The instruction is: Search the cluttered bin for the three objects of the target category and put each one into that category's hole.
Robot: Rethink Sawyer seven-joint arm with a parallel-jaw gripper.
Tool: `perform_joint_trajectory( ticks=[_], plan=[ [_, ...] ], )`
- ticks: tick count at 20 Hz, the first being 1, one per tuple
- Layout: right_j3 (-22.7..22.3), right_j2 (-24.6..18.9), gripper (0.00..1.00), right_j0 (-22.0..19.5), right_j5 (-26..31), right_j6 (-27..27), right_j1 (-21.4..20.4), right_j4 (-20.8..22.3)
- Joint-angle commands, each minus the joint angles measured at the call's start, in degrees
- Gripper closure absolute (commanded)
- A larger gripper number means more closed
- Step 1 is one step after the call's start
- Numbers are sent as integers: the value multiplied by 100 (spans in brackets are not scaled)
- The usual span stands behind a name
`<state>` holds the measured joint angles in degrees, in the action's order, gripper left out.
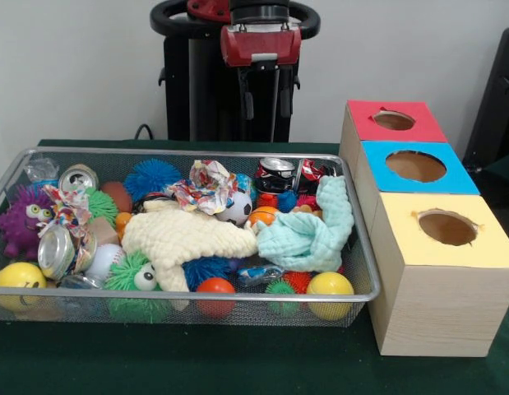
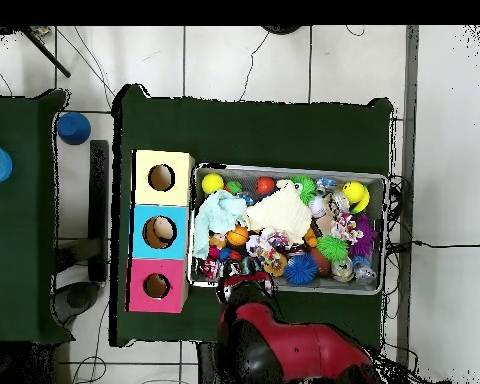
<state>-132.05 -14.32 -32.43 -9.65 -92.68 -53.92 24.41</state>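
The wire mesh bin [image 1: 238, 298] sits on the green table, full of clutter; it also shows in the overhead view [image 2: 289, 169]. No furry plush animal shows clearly; any are hidden under the pile. A pale yellow waffle cloth [image 1: 184, 234] and a mint cloth [image 1: 312, 230] cover the middle. My gripper [image 1: 264, 111] hangs open and empty above the bin's far rim, near a crushed can [image 1: 275, 173]. In the overhead view it [image 2: 246, 290] is at the bin's robot-side edge. To the right stand a red-topped box [image 1: 394, 120], a blue one [image 1: 415, 165] and a yellow one [image 1: 447, 227], each with a hole.
Spiky balls in purple [image 1: 20, 218], green [image 1: 135, 280] and blue [image 1: 151, 177], crushed cans [image 1: 57, 251], yellow balls [image 1: 330, 288], a small soccer ball [image 1: 238, 210] and crumpled paper [image 1: 205, 185] fill the bin. In the overhead view the three boxes [image 2: 159, 232] line the bin's left side.
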Motion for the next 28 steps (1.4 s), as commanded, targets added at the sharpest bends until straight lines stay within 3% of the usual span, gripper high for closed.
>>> perform_joint_trajectory(
  ticks=[1,10,28],
  plan=[
    [352,619,0,290,-845,-1212,813,-291],
    [677,1241,0,880,-2019,-1147,1732,-565],
    [1009,1783,0,1349,-3733,-1086,3171,-973]
  ],
)
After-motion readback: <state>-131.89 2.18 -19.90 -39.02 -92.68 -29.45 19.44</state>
